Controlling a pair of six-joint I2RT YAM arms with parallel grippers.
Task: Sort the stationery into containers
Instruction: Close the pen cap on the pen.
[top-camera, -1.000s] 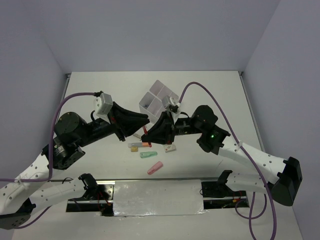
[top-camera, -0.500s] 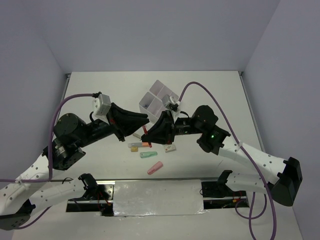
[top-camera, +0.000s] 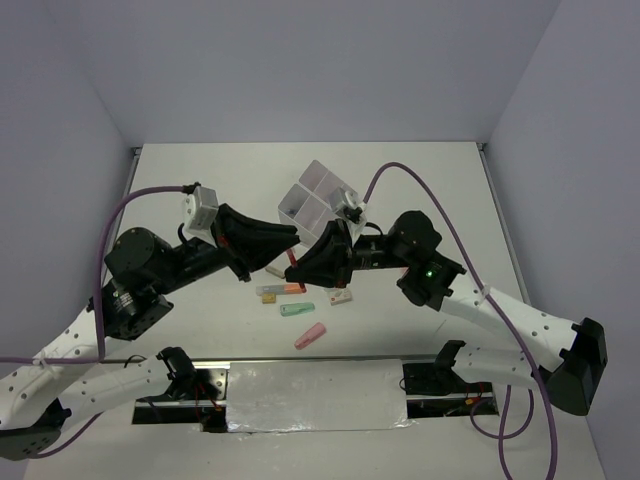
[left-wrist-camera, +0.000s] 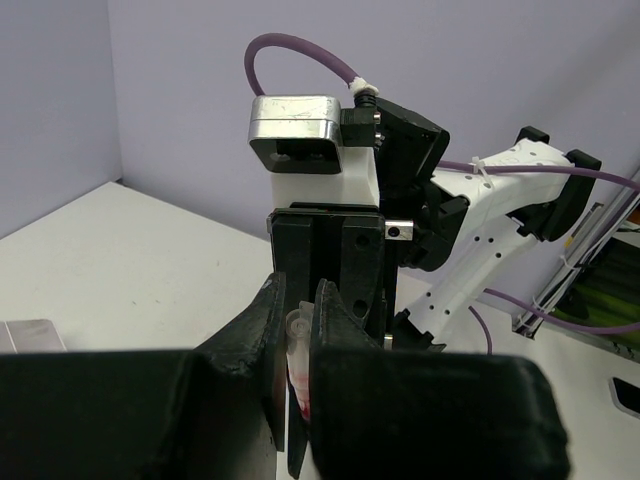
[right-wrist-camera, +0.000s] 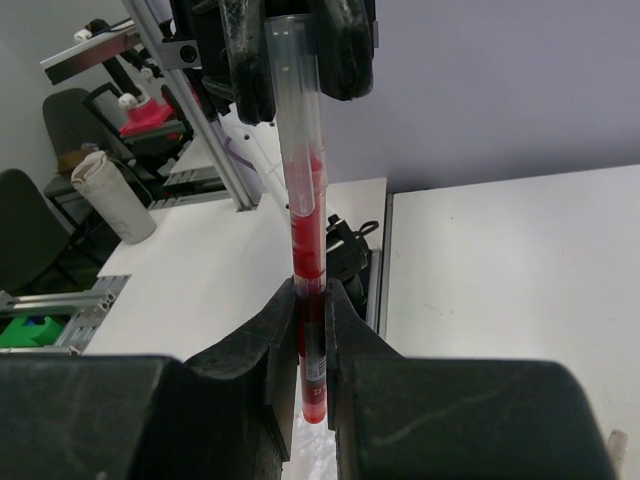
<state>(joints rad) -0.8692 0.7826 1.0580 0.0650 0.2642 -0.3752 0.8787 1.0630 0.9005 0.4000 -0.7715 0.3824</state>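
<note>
Above the desk (top-camera: 200, 180), just short of the divided box (top-camera: 318, 195), the red pen (right-wrist-camera: 305, 200) spans both arms: left claw (left-wrist-camera: 298, 312) clamped on its clear end, right claw (right-wrist-camera: 311, 300) clamped on its red end, long axis running claw to claw.

A red pen (right-wrist-camera: 306, 230) hangs gripped at both ends; pink marker (top-camera: 311, 336) and green marker (top-camera: 297, 310) lie on the desk (top-camera: 200, 180) before the white divided box (top-camera: 300, 180).

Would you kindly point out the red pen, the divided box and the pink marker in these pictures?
red pen (right-wrist-camera: 306, 220), right wrist view, on its red middle section.
divided box (top-camera: 320, 180), top view, on its far compartment.
pink marker (top-camera: 311, 337), top view, on the middle of its body.
</note>
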